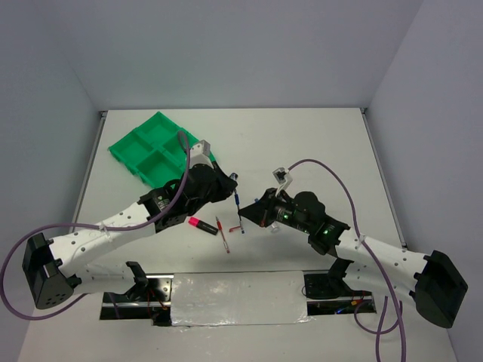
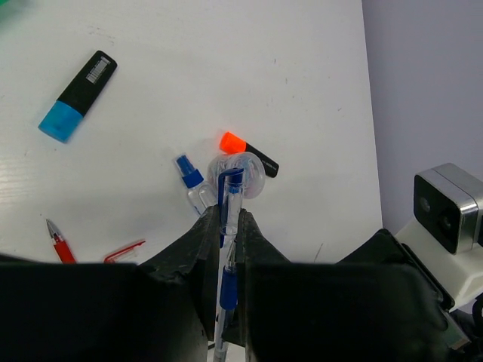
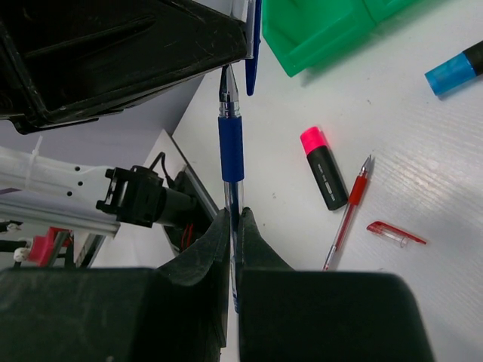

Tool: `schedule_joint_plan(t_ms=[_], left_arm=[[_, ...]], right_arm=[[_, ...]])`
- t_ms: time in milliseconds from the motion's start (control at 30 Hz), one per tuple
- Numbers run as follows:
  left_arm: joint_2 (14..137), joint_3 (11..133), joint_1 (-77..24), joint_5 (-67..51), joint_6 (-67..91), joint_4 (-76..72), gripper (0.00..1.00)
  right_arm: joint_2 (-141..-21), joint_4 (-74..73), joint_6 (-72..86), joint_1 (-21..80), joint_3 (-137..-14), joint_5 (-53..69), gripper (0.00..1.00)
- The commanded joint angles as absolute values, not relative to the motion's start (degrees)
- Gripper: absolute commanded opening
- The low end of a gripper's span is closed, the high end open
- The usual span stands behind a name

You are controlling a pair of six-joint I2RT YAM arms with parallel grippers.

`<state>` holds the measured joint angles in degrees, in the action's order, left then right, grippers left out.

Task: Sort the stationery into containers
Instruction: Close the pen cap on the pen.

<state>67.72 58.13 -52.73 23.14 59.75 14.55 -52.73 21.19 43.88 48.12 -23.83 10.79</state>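
Observation:
My left gripper [image 2: 229, 211] is shut on a clear pen cap with a blue clip [image 2: 229, 188], held above the table. My right gripper [image 3: 234, 215] is shut on the blue pen [image 3: 231, 147], whose tip points up at the cap's mouth between the left fingers. From above, the two grippers [image 1: 232, 183] [image 1: 250, 213] meet at mid-table. On the table lie a pink highlighter [image 1: 200, 224], a red pen [image 1: 223, 234] with its red cap [image 3: 396, 234] off, a blue highlighter [image 2: 78, 96], an orange highlighter [image 2: 249, 152], a tape roll [image 2: 249, 172] and a blue-capped tube [image 2: 192, 183]. The green tray [image 1: 136, 147] sits at the far left.
Grey walls close in the table on three sides. A strip of reflective tape [image 1: 238, 298] runs along the near edge between the arm bases. The right arm's camera housing [image 2: 449, 207] shows close by in the left wrist view.

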Motion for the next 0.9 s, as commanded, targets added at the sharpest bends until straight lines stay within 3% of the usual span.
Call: schedule_joint_plan(t_ms=[0,867], left_arm=[[66.36,57.31,-53.09,21.27,58.8,12.57,0.0],[63.37,56.87,-53.09,24.96,57.83,11.43,0.0]], right_arm=[[-53.08,22.85,43.95,47.02,-27.77,10.11,0.0],[-52.65,22.77,45.35,47.11,-26.45,13.98,0.0]])
